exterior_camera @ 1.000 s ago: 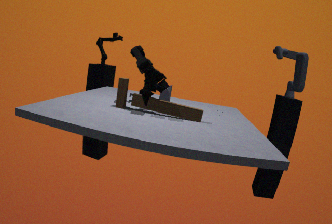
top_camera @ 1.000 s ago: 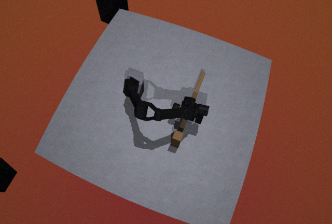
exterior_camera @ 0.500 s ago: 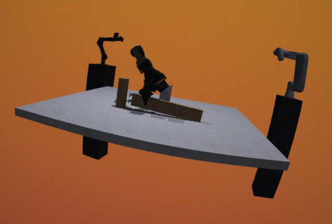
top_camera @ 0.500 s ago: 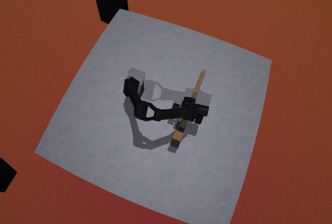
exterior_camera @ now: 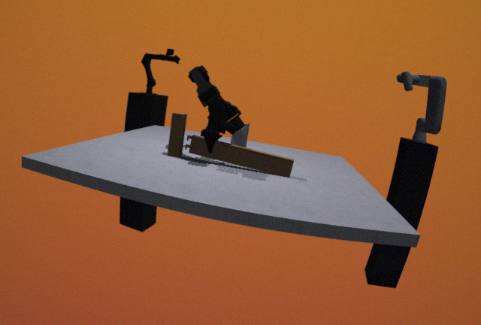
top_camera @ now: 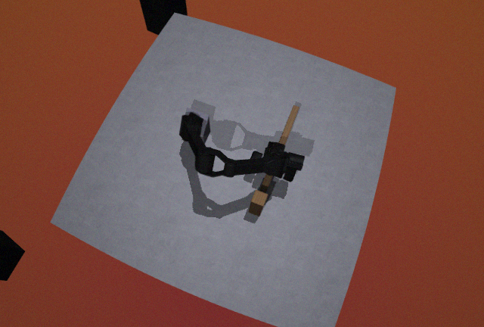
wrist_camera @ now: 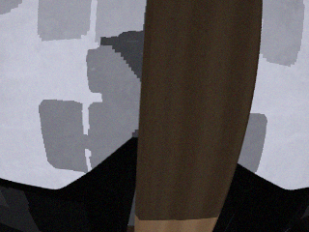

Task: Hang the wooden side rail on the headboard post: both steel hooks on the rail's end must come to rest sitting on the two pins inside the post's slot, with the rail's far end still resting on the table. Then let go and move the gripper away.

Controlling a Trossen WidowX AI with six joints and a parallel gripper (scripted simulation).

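The wooden rail (top_camera: 290,122) (exterior_camera: 252,157) (wrist_camera: 198,72) slopes, its hook end raised and its far end low, at or very near the table. My gripper (exterior_camera: 210,149) (wrist_camera: 166,147) is shut on the rail near the hook end, one finger on each side. In the top view the arm hides the fingers. The upper hook (exterior_camera: 189,137) and lower hook (exterior_camera: 187,146) point at the upright headboard post (top_camera: 259,198) (exterior_camera: 177,135) and look just short of its near face. The slot and pins are hidden in all views.
The grey table (top_camera: 156,237) (exterior_camera: 271,205) carries the post and my arm's base (top_camera: 191,126). Another black arm (exterior_camera: 147,65) on a pedestal stands beyond the table's back left, and a grey arm (exterior_camera: 436,104) on a pedestal stands past its right edge.
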